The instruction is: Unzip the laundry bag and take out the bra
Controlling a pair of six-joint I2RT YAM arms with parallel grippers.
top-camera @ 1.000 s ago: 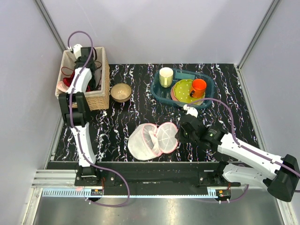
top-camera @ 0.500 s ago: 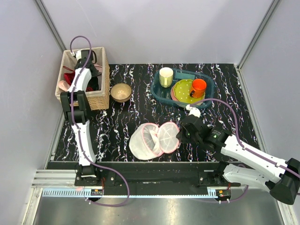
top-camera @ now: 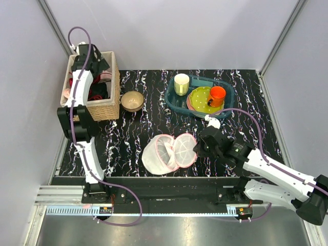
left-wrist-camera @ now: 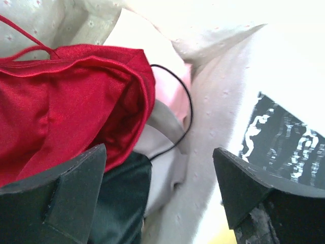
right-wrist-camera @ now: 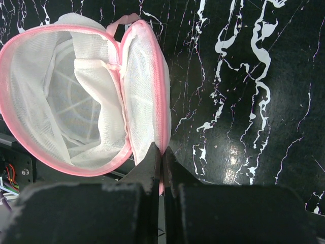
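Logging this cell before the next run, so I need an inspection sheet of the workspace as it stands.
Surface: black marbled table; no spills seen.
Job's things: laundry bag unzipped and lying open, no garment seen inside; bra in the wicker basket.
Clutter: bowl; tray holding cup, mug and plate.
Grippers: left end effector open over the basket's clothes; right end effector shut on the bag's pink trim.
Cables: purple cables run along both arms; no snag seen.
Surroundings: grey walls; nothing else seen.
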